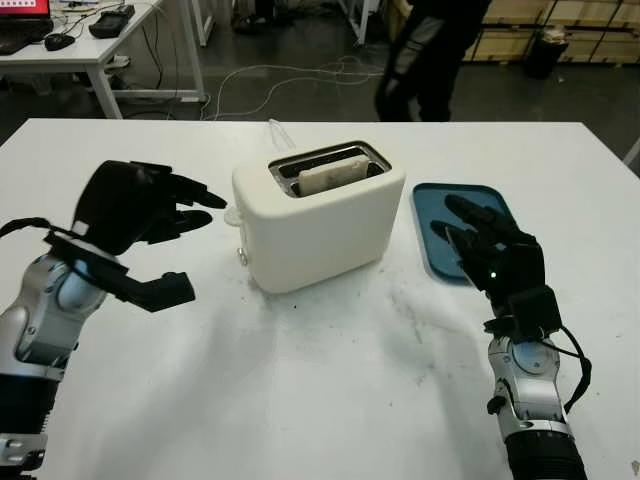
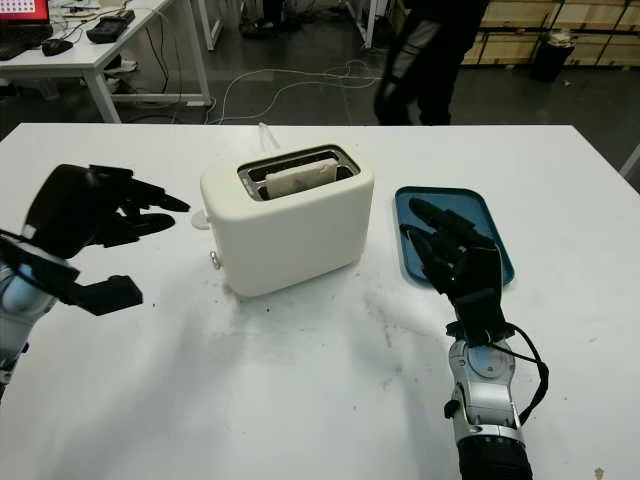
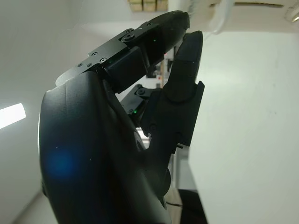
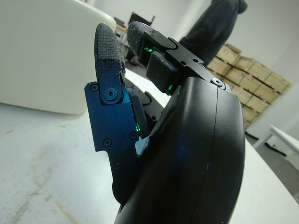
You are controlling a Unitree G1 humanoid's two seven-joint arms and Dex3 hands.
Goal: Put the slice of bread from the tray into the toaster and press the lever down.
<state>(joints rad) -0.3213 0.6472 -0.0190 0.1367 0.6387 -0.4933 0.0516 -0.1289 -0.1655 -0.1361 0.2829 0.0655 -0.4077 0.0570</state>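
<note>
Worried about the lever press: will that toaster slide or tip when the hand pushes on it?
The toaster looks broad and boxy, so tipping seems unlikely. On the smooth white table it might slide slightly. The mostly closed left hand is beside it.

A white table [image 1: 320, 400] carries a cream toaster [image 1: 318, 225] near its middle and a blue tray [image 1: 440, 235] beside it, toward the right edge

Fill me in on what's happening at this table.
The slice of bread already sits in the slot of the cream toaster on the white table. The blue tray holds no bread. The left hand is mostly closed beside the toaster's lever side, and the right hand is open over the tray.
</note>
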